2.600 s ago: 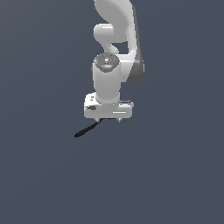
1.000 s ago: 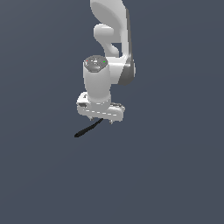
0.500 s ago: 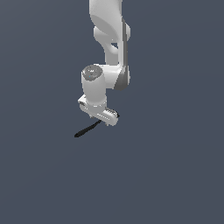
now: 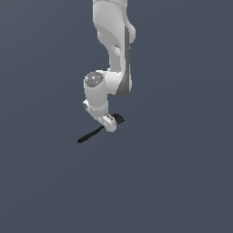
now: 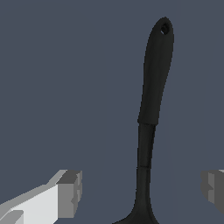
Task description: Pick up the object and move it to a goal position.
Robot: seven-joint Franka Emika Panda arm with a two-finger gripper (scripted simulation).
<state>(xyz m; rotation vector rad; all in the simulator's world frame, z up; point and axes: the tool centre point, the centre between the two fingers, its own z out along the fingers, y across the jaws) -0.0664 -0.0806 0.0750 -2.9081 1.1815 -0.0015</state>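
The object is a slim black spoon-like utensil (image 4: 91, 135) lying flat on the dark grey floor, its handle end toward the exterior view's left. My gripper (image 4: 110, 126) hangs low right over the utensil's head end, and the white hand hides part of it. In the wrist view the utensil (image 5: 153, 87) shows its long handle with a small hole at the tip. Its thin neck lies between my two fingers (image 5: 70, 192). The gripper (image 5: 142, 188) is open, with the jaws wide apart and clear of the utensil.
The floor (image 4: 182, 182) is a plain dark grey surface with no other objects or edges in view. The white arm (image 4: 113, 41) rises straight up from the hand.
The wrist has turned and the hand has dropped lower over the utensil, shifting slightly toward the exterior view's left. The utensil has not moved.
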